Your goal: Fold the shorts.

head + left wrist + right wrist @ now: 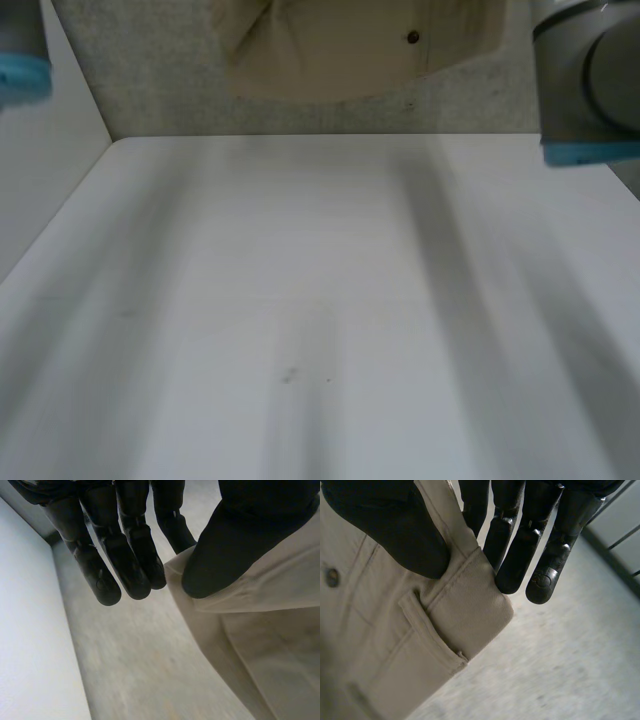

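At the upper left of the head view is the left arm point(18, 55). The beige shorts point(350, 45) show at top centre, past the far edge of the white table point(300, 300) and in front of a grey speckled surface point(150, 90). The right arm point(590, 80) is at the upper right. The left hand point(120, 555) pinches an edge of the shorts between straight fingers and thumb. The right hand point(530, 540) pinches the waistband the same way, its thumb pressed on the cloth beside a belt loop point(470, 610), with a dark button point(331, 577) nearby.
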Tool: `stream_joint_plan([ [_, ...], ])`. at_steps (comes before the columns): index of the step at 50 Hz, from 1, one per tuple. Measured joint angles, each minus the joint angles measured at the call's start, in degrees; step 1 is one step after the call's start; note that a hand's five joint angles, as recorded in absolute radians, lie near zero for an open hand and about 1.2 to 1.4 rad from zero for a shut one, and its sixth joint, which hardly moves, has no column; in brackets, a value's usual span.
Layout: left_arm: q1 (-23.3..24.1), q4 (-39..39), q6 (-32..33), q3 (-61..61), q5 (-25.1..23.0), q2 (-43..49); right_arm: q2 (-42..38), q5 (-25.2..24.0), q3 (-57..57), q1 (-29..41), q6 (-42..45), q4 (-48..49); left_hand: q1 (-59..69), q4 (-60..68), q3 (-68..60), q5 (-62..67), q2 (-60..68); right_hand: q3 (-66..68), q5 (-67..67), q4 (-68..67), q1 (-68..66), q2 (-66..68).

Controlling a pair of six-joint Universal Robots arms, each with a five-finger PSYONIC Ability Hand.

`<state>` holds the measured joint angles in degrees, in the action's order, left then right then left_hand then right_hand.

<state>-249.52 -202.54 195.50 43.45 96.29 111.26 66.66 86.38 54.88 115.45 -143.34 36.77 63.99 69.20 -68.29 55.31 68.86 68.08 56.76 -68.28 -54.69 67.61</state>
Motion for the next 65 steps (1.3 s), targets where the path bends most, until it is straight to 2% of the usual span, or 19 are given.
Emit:
stream_joint_plan([
  [8, 0.1, -0.2, -1.0, 21.1, -0.8, -2.7, -4.3, -0.5, 6.4, 0.5, -0.1, -9.0, 0.4, 0.0, 0.0, 0.0, 0.0, 0.2, 0.1, 0.0, -0.6, 0.0],
  [9, 0.0, -0.2, -1.5, 26.7, -1.0, -2.8, -5.9, -0.7, 8.2, 0.5, -0.1, -11.1, 0.4, 0.0, 0.0, 0.0, 0.0, 0.2, 0.1, 0.0, -0.6, 0.0],
  [10, 0.0, -0.2, -1.5, 26.7, -1.0, -2.8, -5.9, -0.7, 8.2, 0.5, -0.1, -11.1, 0.4, 0.0, 0.0, 0.0, 0.0, 0.2, 0.1, 0.0, -0.6, 0.0],
  [13, -0.5, -0.4, -2.4, 38.8, -1.7, -1.0, -11.6, -1.6, 13.3, 0.5, 0.1, -16.3, 0.4, 0.0, 0.0, 0.0, 0.0, 0.2, 0.1, 0.0, -0.6, 0.0],
  [19, -0.8, -0.6, -2.7, 49.6, -3.2, 4.7, -17.4, -2.3, 18.9, 0.3, 0.5, -22.0, 0.4, 0.0, 0.0, 0.0, 0.0, 0.2, 0.1, 0.0, -0.9, 0.0],
  [26, -0.8, 2.1, -2.1, 54.9, -4.2, 3.0, -14.2, -2.2, 23.0, -0.1, 0.0, -27.0, 0.4, 0.0, 0.0, 0.0, 0.0, 0.2, 0.1, 0.0, -1.0, 0.0],
  [33, -0.7, 12.0, -0.1, 59.8, -7.8, -7.9, -6.1, -2.1, 27.1, -0.2, -0.1, -36.1, 0.4, 0.0, 0.0, 0.0, 0.1, 0.2, 0.1, 0.0, -1.0, 0.0],
  [38, -0.7, 23.7, 4.9, 63.1, -10.8, -16.6, -2.6, -2.0, 28.4, -0.3, 0.8, -47.9, 0.3, 0.0, 0.0, 0.0, 0.1, 0.2, 0.1, 0.0, -1.0, 0.0],
  [45, -0.7, 39.7, 12.9, 66.8, -11.8, -24.7, 0.3, -2.1, 29.9, -0.3, 2.5, -61.5, 0.3, 0.0, 0.0, 0.0, 0.1, 0.2, 0.1, 0.0, -1.0, 0.0],
  [49, -0.5, 45.7, 16.3, 69.0, -12.1, -27.3, 3.2, -2.3, 32.6, -0.4, 5.3, -64.4, 0.3, 0.0, 0.0, 0.0, 0.1, 0.2, 0.1, 0.0, -1.0, 0.0],
  [53, -0.7, 48.1, 18.8, 70.9, -13.2, -28.3, 5.7, -2.5, 36.0, -0.5, 8.9, -64.5, 0.3, 0.0, 0.0, 0.0, 0.1, 0.2, 0.1, 0.0, -1.0, 0.0],
  [54, -0.8, 48.0, 19.0, 71.1, -13.5, -28.3, 6.0, -2.5, 36.6, -0.5, 9.3, -64.3, -1.4, -1.8, 1.7, -1.4, -1.8, 0.2, 0.1, 0.0, -1.0, 0.0],
  [55, -0.9, 47.7, 19.3, 71.2, -14.1, -28.2, 6.4, -2.6, 37.9, -0.5, 10.0, -63.4, -15.5, -16.5, 15.9, -14.4, -16.3, 0.2, 0.1, 0.0, -1.0, 0.0],
  [56, -0.9, 47.4, 19.4, 71.2, -14.4, -28.2, 6.6, -2.6, 38.5, -0.5, 10.1, -62.9, -18.3, -18.9, 18.3, -16.8, -20.0, 0.2, 0.1, 0.0, -1.0, 0.0],
  [57, -1.0, 46.6, 19.6, 71.0, -15.0, -28.1, 6.7, -2.6, 39.4, -0.4, 10.4, -61.8, -26.6, -26.2, 25.5, -24.0, -27.3, 0.2, 0.1, 0.0, -1.0, 0.0],
  [58, -1.1, 45.6, 19.8, 70.5, -15.6, -28.0, 6.8, -2.7, 40.4, -0.4, 10.4, -60.7, -42.1, -40.7, 40.6, -38.2, -41.4, 0.2, 0.1, 0.0, -1.0, 0.0],
  [59, -1.1, 45.0, 19.8, 70.2, -15.9, -27.9, 6.8, -2.7, 41.0, -0.4, 10.5, -59.7, -42.1, -40.7, 40.6, -38.2, -41.4, 0.2, 0.1, 0.0, -1.0, 0.0],
  [60, -1.2, 43.0, 19.8, 69.0, -16.6, -27.6, 6.8, -2.7, 42.0, -0.4, 10.4, -58.0, -50.0, -52.5, 51.0, -49.2, -51.9, 0.2, 0.1, 0.0, -1.0, 0.0],
  [65, -1.8, 34.5, 19.3, 63.8, -17.7, -25.5, 6.7, -2.7, 44.5, -0.6, 10.1, -52.6, -50.1, -54.6, 53.3, -51.3, -54.1, 0.2, 0.1, 0.0, -1.1, 0.0],
])
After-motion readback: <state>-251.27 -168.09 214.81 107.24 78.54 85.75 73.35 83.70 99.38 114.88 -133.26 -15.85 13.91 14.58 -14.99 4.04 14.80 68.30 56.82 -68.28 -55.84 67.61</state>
